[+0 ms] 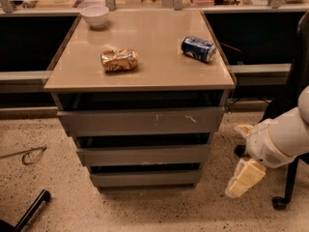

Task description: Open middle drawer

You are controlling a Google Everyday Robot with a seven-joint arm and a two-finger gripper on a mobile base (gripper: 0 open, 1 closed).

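The middle drawer (143,155) is the mid-sized grey handleless front of a three-drawer cabinet, and it sits pushed in. Above it is the larger front with white scratches (141,121). Below it is the narrowest front (145,178). My gripper (236,161) hangs to the right of the cabinet, at about the height of the middle drawer and clear of it. Its two cream fingers (245,177) stand apart and hold nothing. The white arm housing (282,138) is behind it.
On the tan cabinet top (159,69) lie a crumpled snack bag (119,60), a blue can on its side (198,49) and a white bowl (94,15). A black chair base with a caster (280,202) stands at the right. A black bar (29,212) and a wire (26,154) lie on the speckled floor at the left.
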